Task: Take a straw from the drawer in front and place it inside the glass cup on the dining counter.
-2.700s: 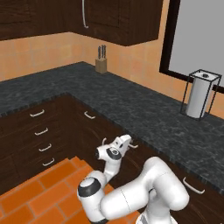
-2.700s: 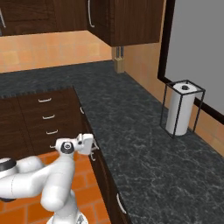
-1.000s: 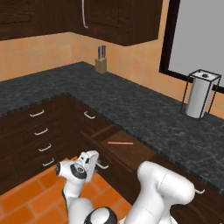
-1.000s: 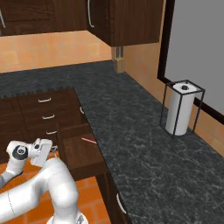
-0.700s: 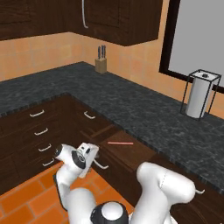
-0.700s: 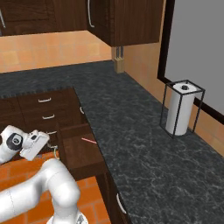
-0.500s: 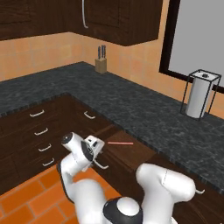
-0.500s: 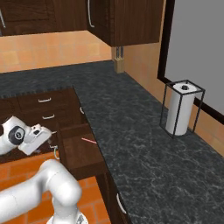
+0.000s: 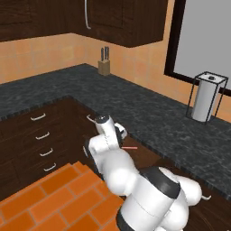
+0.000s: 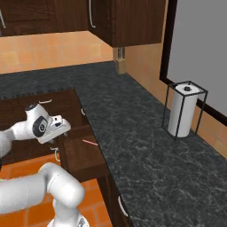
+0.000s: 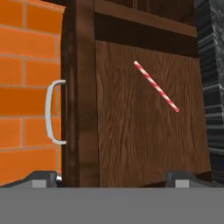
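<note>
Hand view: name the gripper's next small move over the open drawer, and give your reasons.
Probably bring the open gripper forward and down over the thin red-and-white striped straw. The wide dark-brown wooden drawer with the curved silver handle already stands pulled out, the straw lies loose and diagonal on its floor, and the jaws are spread and empty, short of it.

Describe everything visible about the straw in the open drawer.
The thin, straight straw with red and white stripes lies flat on the bare dark-brown wooden floor of the pulled-out drawer, slanted diagonally across the boards. It looks intact and unbent. Nothing else touches it; in the base views it shows as a small pink-red stick close to the black speckled counter edge.
</note>
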Tool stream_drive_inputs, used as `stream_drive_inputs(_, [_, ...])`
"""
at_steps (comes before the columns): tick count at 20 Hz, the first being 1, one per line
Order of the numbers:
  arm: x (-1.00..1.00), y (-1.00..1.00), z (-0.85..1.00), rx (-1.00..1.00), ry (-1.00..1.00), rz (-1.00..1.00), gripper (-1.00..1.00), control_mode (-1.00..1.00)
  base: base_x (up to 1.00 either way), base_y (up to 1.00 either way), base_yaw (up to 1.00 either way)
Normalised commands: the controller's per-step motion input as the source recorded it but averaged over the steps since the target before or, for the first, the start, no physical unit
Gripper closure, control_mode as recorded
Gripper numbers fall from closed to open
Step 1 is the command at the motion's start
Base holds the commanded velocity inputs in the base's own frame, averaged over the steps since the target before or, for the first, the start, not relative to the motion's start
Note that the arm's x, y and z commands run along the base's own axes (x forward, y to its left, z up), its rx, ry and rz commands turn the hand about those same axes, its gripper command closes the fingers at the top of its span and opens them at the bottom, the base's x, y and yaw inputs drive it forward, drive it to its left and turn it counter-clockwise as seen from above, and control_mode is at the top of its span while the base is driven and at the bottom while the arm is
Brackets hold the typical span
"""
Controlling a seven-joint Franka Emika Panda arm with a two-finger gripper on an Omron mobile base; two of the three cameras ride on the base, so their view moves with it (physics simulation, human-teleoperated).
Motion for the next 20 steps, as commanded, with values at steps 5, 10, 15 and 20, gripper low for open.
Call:
stream_drive_inputs(5, [0.58,-0.01,-0.11,0.0,0.0,-0.04,-1.0,-1.0,0.0,0.0,0.0])
stream_drive_inputs(10, [0.56,-0.25,-0.05,0.0,0.0,-0.05,-1.0,-1.0,0.0,0.0,0.0])
stream_drive_inputs(15, [0.46,-0.23,-0.22,0.0,0.05,-0.04,-1.0,-1.0,0.0,0.0,0.0])
stream_drive_inputs(20, [0.22,-0.02,-0.54,0.0,0.04,-0.02,-1.0,-1.0,0.0,0.0,0.0])
